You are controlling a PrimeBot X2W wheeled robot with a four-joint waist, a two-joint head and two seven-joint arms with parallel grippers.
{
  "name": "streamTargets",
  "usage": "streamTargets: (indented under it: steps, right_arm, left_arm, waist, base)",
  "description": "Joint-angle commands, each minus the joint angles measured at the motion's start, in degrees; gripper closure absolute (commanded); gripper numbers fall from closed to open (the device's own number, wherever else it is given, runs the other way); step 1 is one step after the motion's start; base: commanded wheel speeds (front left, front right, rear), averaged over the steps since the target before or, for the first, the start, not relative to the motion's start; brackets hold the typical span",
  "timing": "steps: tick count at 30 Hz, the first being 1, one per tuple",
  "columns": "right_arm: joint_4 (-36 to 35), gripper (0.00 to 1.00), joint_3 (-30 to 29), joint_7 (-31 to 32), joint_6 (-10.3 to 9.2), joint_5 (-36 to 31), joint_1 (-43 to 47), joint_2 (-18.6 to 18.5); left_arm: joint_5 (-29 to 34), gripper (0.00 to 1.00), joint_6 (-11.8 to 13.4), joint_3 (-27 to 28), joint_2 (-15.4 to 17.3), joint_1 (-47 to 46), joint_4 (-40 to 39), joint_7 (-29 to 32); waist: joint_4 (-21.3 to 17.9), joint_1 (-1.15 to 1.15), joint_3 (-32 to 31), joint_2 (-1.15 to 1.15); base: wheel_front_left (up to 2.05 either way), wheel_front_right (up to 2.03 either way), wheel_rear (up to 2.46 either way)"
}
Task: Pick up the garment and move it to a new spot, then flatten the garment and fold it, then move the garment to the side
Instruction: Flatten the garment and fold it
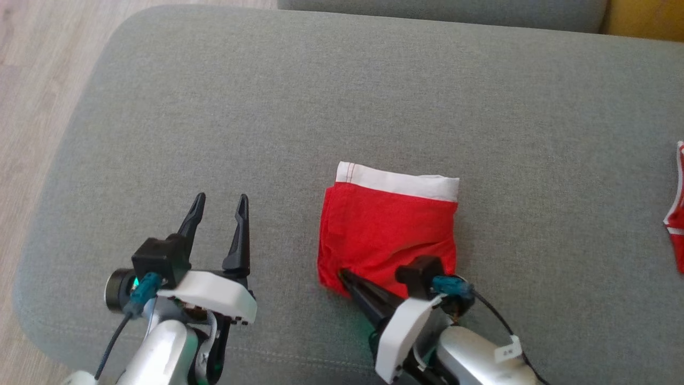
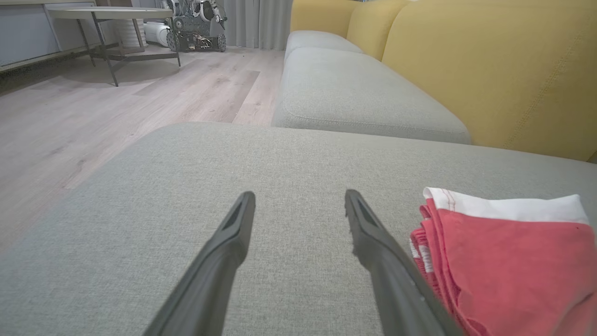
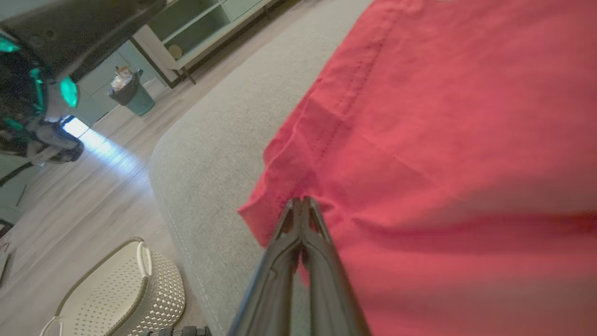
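Counts: 1 folded garment point(image 1: 387, 235), 2 grippers, 1 more red-and-white cloth point(image 1: 676, 214), 1 perforated basket point(image 3: 140, 289), 1 grey seat cushion point(image 1: 320, 107) used here as the landmark.

The garment is red with a white waistband. It lies flat on the cushion, at mid-width and closer to the cushion's near edge than its far edge. The waistband faces the cushion's far edge and the red hem faces the near edge. The band runs across the cushion's width, tilted slightly, with its right end nearer. The folded shape is close to square, so I cannot tell a clear long axis. The left wrist view shows stacked layers on the side facing the cushion's left end.

The right gripper point(image 1: 343, 274) is above the cushion's near edge. Its fingers are closed together, nipping a pucker of cloth at the garment's near-left corner, and creases radiate from the tips.

The left gripper point(image 1: 222, 199) is over the cushion's near-left part with its fingers spread wide. It holds nothing, points toward the cushion's far edge, and is clear of the garment.

The other cloth lies at the cushion's right end, cut off by the frame. The basket is on the floor beside the cushion's edge.
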Motion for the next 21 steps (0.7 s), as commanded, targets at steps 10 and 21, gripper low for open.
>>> streamTargets:
  steps: [10, 21]
  right_arm:
    - [-0.2, 1.00, 9.1, -4.3, -0.05, 5.9, -5.5, 0.8]
    - [-6.1, 0.00, -7.6, -8.6, -0.05, 1.7, -2.8, -2.4]
  left_arm:
    - [-0.5, 0.00, 0.2, 1.8, 0.9, -2.9, -0.9, -0.8]
    - [-0.9, 0.00, 1.3, 2.8, 2.2, -0.9, -1.5, -0.9]
  waist:
    - [-1.0, 0.00, -0.5, 0.00]
    - [-4.9, 0.00, -3.8, 0.00]
  base:
    - [0.00, 0.00, 0.00]
    - [0.00, 0.00, 0.00]
